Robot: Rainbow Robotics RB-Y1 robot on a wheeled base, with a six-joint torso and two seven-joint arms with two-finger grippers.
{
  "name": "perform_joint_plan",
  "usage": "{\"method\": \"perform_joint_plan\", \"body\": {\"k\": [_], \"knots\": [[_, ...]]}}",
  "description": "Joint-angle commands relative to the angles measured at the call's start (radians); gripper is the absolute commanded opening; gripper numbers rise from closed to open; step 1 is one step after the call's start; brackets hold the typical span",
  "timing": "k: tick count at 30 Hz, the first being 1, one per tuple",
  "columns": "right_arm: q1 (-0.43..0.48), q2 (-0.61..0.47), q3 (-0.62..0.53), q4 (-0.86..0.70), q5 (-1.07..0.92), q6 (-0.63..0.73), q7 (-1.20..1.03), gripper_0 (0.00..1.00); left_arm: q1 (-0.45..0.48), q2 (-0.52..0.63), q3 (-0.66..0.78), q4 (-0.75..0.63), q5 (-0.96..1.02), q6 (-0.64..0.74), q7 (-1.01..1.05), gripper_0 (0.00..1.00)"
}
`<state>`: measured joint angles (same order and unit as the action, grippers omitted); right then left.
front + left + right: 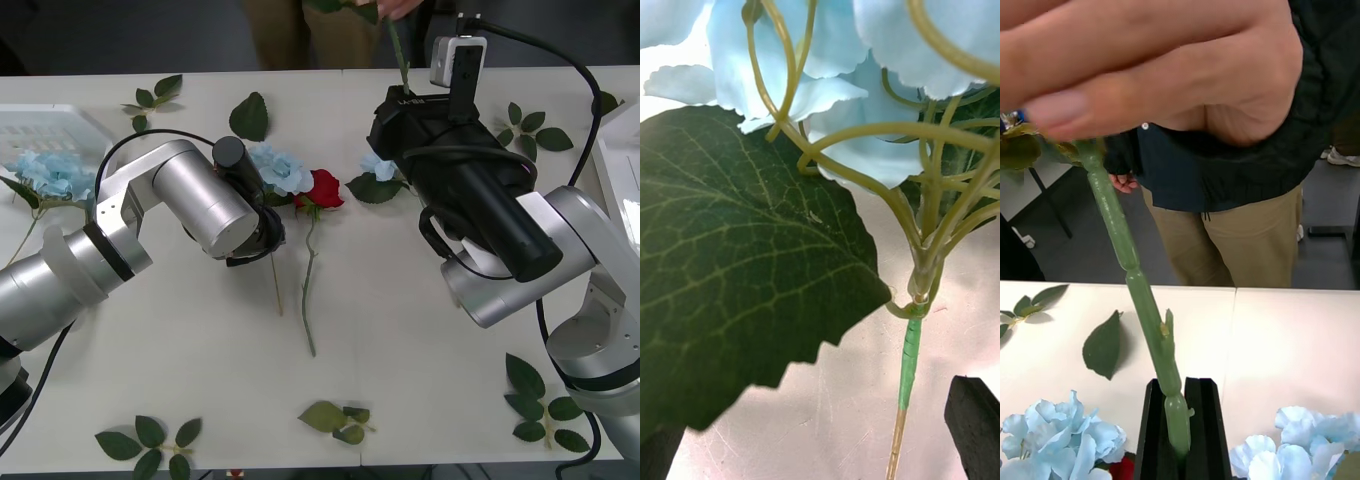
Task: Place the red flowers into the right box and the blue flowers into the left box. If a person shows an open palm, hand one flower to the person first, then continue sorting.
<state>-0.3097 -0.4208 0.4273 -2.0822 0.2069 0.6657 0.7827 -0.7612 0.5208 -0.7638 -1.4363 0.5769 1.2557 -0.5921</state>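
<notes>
**Handover in progress: right arm passing a flower to the person**

Right gripper is raised at the far table edge, its 2 black fingers clenched on the lower end of a green stem. The stem runs up and away to the person's hand, which has closed on it near the top. The flower's head is hidden by the hand, so I cannot tell its colour. Judgement: stem is held low to leave the upper part free for the person to take; release is the next step.

Left gripper sits low over the table centre, at a blue flower. The stem lies between its fingers, which stand apart at the frame corners, not touching it: released, apparently poised for a pick near the bloom's base.

1 red rose lies on the table just beside that blue flower, stem towards the robot. Another blue flower lies by the left box. The right box is at the table's right edge.
</notes>
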Motion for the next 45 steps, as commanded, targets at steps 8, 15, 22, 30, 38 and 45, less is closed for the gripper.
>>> {"method": "perform_joint_plan", "body": {"k": [8,15,22,30,38,45], "knots": [[-0.035,0.034,-0.009,-0.012,0.020,0.002,-0.037,0.04,0.013,-0.005,-0.015,-0.016,0.006,-0.024,0.037,1.00],[-0.035,0.034,-0.010,-0.013,0.019,0.002,-0.042,1.00,0.013,-0.004,-0.015,-0.016,0.012,-0.024,0.037,1.00],[-0.037,0.034,-0.009,-0.013,0.020,0.002,-0.045,1.00,0.013,-0.004,-0.015,-0.016,0.015,-0.024,0.037,1.00],[-0.035,0.034,-0.009,-0.013,0.019,0.002,-0.046,1.00,0.013,-0.004,-0.015,-0.016,0.017,-0.024,0.037,1.00],[0.034,-0.052,-0.039,-0.072,-0.086,0.002,-0.051,1.00,0.013,-0.004,-0.015,-0.016,0.017,-0.024,0.035,1.00],[0.043,-0.243,-0.173,-0.065,-0.627,0.094,0.021,1.00,0.013,-0.004,-0.015,-0.016,0.017,-0.024,0.035,1.00]]}}
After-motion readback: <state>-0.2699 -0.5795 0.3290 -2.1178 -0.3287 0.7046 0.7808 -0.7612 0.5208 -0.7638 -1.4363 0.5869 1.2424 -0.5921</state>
